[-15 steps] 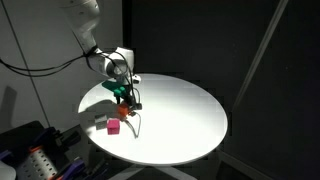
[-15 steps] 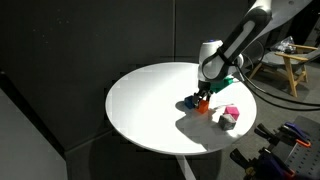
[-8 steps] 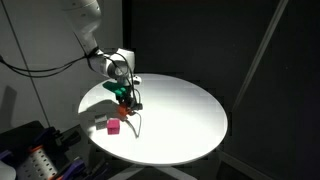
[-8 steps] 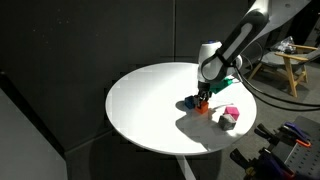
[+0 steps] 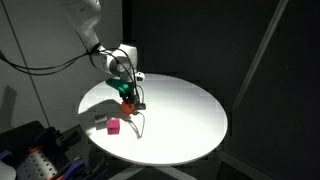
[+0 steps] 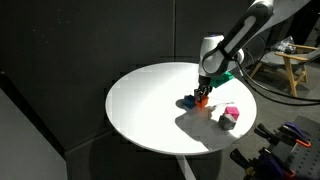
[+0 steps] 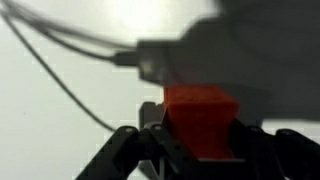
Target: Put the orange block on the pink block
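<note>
At the left of the white round counter (image 5: 190, 120), near its edge, a grey cube (image 5: 100, 121) sits just beside the pink block (image 5: 114, 126); whether the two touch is too small to tell. To the right of them hangs the tool (image 5: 127, 91), closed on the orange block (image 5: 128, 98), which looks not to have been lifted yet. In an exterior view from the opposite side the order reverses: a blue cube (image 6: 188, 101) lies on the counter close by the tool (image 6: 203, 93) and the orange block (image 6: 201, 99), with the pink block (image 6: 232, 111) further right.

The wrist view shows the grip plainly: the dark fingers (image 7: 130, 155) press against both sides of the orange block (image 7: 200, 118), so the opening is only as wide as the block.

The step in hand seems to be the pick-up, with the grip just closed. The next move calls for lifting the orange block, shifting it sideways until it is squarely above the pink one, lowering it flat, and avoiding a nudge to the grey cube alongside.
</note>
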Robot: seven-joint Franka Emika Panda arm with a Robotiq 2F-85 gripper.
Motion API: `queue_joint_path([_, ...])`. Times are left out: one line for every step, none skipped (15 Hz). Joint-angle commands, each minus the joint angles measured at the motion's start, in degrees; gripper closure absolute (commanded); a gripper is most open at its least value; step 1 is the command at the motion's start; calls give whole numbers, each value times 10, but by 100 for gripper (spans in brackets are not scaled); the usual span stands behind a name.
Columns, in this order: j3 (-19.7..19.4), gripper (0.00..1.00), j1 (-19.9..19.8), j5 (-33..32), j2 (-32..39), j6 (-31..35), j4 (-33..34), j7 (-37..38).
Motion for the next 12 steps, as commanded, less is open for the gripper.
queue_joint_path([2,78,-9,5,-47,-11,-17,-7])
queue_joint_path([2,78,-10,5,-55,-11,-20,-7])
queue_joint_path([2,78,-12,5,-64,-13,-23,-7])
queue_joint_path([2,78,-13,6,-71,-16,-26,-7])
queue_joint_path([1,78,-14,7,-79,-20,-29,-7])
queue_joint_path([1,78,-15,7,-87,-24,-33,-6])
queue_joint_path([0,78,-16,7,-95,-29,-37,-6])
queue_joint_path([0,78,-17,8,-104,-36,-42,-6])
queue_joint_path([-3,78,-18,6,-112,-44,-47,-3])
queue_joint_path([-4,78,-19,5,-120,-53,-51,-3])
queue_joint_path([-6,78,-20,4,-130,-61,-56,-2])
queue_joint_path([-8,78,-20,2,-139,-69,-62,0])
